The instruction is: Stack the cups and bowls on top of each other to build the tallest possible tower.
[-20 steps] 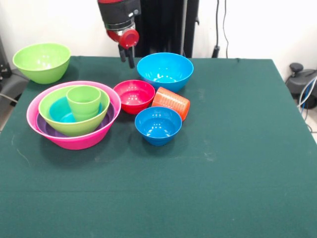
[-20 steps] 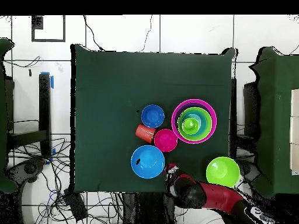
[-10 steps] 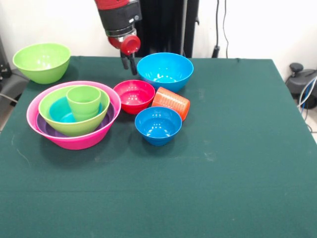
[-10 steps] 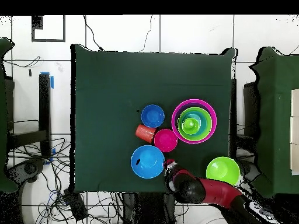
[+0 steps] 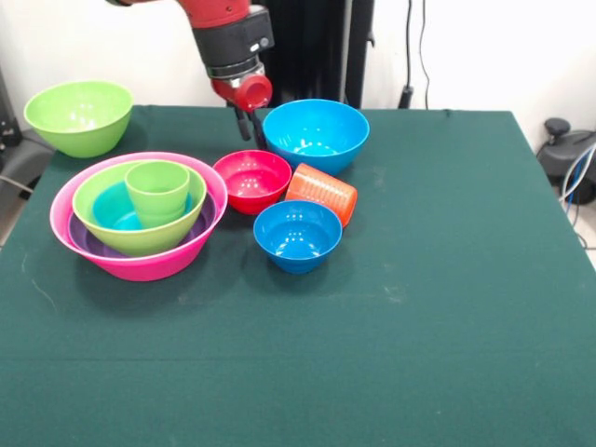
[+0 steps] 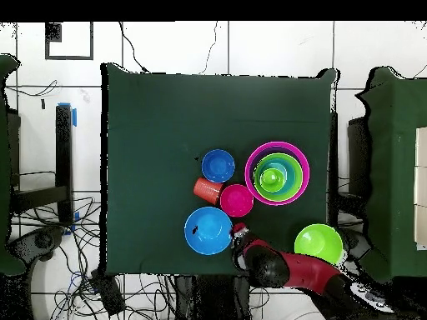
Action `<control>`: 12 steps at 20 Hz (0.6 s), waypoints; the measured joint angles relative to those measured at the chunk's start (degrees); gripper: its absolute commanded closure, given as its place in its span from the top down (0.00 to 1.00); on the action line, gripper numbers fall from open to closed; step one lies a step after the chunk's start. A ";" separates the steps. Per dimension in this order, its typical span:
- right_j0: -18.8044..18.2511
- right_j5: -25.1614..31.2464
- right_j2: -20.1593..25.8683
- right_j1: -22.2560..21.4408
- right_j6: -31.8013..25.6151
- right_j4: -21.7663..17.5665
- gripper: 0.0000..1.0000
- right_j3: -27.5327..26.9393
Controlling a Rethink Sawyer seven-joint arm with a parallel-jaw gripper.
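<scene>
Now, from the front, the gripper has dropped and slid against the rim of the large blue bowl, which has been nudged away from the red bowl; whether its fingers pinch the rim I cannot tell. Beside the red bowl sits the pink bowl with its nested stack. Overhead, the gripper touches the large blue bowl, shifted slightly, so this looks like a nudge.

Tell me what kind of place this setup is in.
Most likely a robotics lab or test room: a red and black robot arm works at a green-clothed table, loose cables sprawl over a tiled floor, and bright plastic bowls such as the pink one serve as props.
</scene>
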 measured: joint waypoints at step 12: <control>-0.49 -2.27 0.37 2.47 0.00 0.01 1.00 -1.06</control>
